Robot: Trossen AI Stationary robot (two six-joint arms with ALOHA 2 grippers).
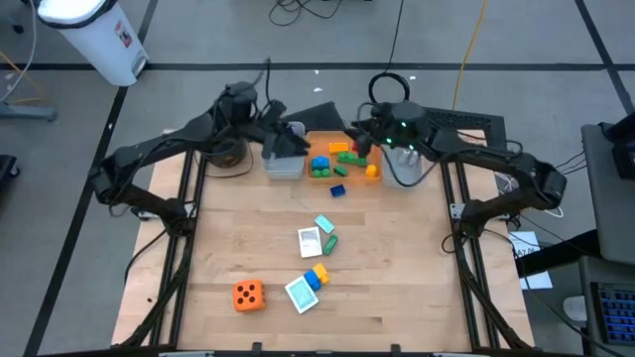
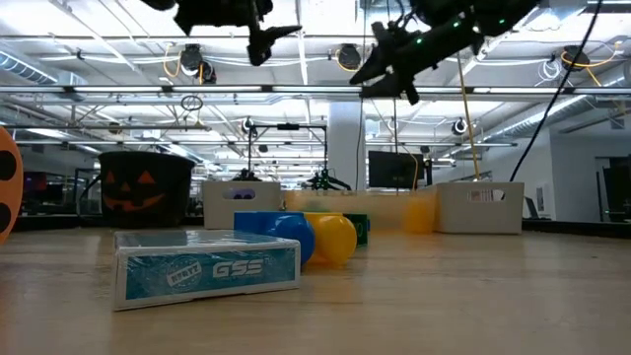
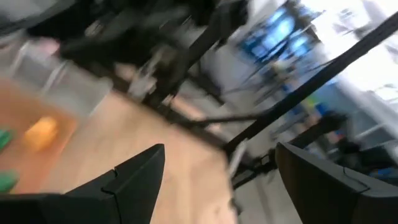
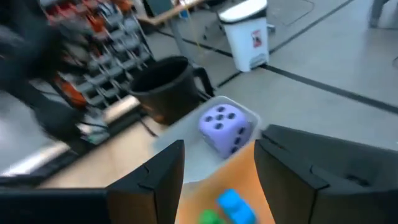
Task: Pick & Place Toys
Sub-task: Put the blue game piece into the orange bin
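Orange die [image 1: 248, 295]: judged light, rigid, smooth; to be gripped across opposite flat faces; left gripper [image 3: 214, 180] held wide, right gripper [image 4: 217, 163] part open, both empty.

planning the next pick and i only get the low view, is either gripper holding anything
Observer: No. The left gripper is open with nothing between its fingers, and the right gripper is the same.
Operator: where's the purple die, can't find it from here
Observer: The purple die is inside the grey bin, right below the left gripper.
Operator: and the orange one
Observer: The orange die sits alone on the table, on the left arm's side, near the edge opposite the bins and far from both grippers.
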